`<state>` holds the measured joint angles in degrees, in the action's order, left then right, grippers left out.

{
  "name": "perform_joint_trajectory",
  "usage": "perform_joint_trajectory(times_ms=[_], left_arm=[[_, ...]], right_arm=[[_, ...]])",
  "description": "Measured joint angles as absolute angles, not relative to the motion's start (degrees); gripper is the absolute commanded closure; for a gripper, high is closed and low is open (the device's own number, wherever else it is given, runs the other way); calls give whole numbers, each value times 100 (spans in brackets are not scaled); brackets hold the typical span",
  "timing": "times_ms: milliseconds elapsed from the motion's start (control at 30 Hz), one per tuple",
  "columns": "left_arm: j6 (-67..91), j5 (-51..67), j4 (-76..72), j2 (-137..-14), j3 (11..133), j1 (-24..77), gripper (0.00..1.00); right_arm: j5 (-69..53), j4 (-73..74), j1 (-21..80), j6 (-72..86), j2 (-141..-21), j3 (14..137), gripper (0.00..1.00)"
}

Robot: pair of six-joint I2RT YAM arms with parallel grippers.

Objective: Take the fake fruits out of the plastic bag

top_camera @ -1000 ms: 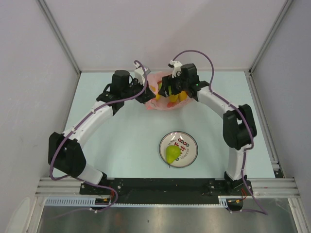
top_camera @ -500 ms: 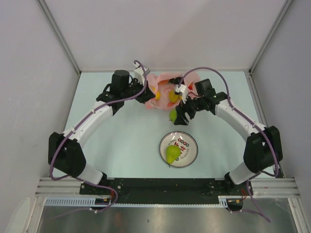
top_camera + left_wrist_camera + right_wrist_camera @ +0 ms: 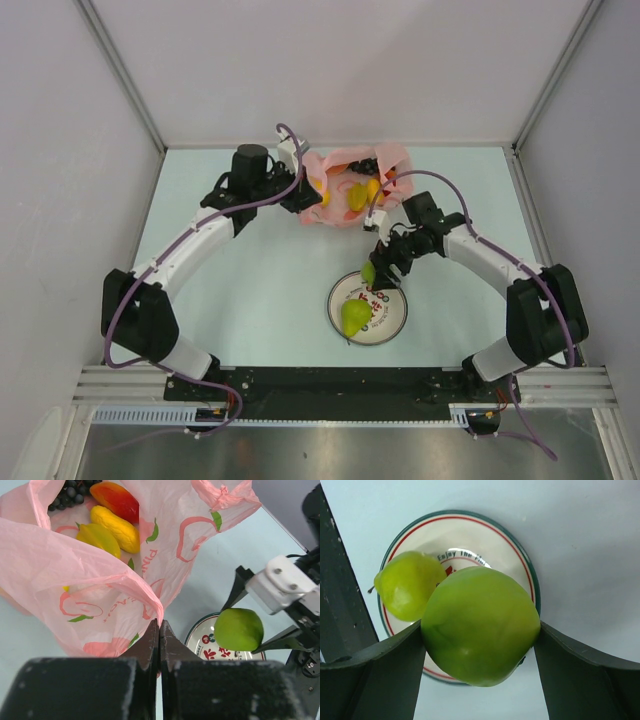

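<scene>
Apple: green apple [image 3: 480, 625] pinched in my right gripper [image 3: 381, 268], over the plate [image 3: 396, 300].
Pear: green pear [image 3: 354, 317] lying on that plate.
Bag: plastic bag [image 3: 75, 580] near the far wall, holding mangoes [image 3: 116, 527] and grapes [image 3: 75, 490].
Left gripper [image 3: 159, 630]: fingers pressed together on the bag's rim.

left gripper [image 3: 159, 632] stretched forward, jaws pinched shut on bag [image 3: 75, 575]; right gripper [image 3: 380, 268] points down, clamped wide on apple [image 3: 480, 625].
</scene>
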<state>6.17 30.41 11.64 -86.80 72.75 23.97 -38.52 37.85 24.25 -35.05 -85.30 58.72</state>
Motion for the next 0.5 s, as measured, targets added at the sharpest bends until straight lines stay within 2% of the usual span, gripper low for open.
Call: perform_joint_trajectory(times_ms=[400,500], left_arm=[[652,3037,1125,-8617,7022,2399,100],[652,3035,1127,-8560,6912,2399,100]], right_arm=[[-4058,2633,2978,-1938,-9365,5872,44],[-4060,2582,3103,-1791,-9430,5881,41]])
